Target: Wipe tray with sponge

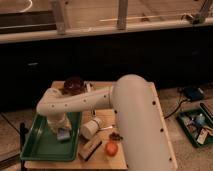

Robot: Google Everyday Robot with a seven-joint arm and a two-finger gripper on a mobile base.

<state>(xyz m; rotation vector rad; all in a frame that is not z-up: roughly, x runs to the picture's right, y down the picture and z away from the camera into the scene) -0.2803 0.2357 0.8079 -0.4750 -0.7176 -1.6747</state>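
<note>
One white robot arm reaches from the near right across a small wooden table and bends down at the left into the tray. That tray is large, green and rectangular with a raised rim, and it takes up the near left part of the tabletop. The gripper hangs inside the tray, close to its right rim. Directly under it lies the sponge, a small light-blue block resting on the tray floor and touching the gripper's lower end. Whether the gripper is clamped on the sponge or only pressed on top of it cannot be told.

To the right of the tray, a white cup lies on its side on the table. Nearer the front edge sits a brown block, and just right of it an orange round fruit. A small dark item lies between the cup and the fruit. At the far edge of the table stands a dark brown bowl, partly behind the arm. On the floor well to the right is a smaller green tray holding assorted small things.
</note>
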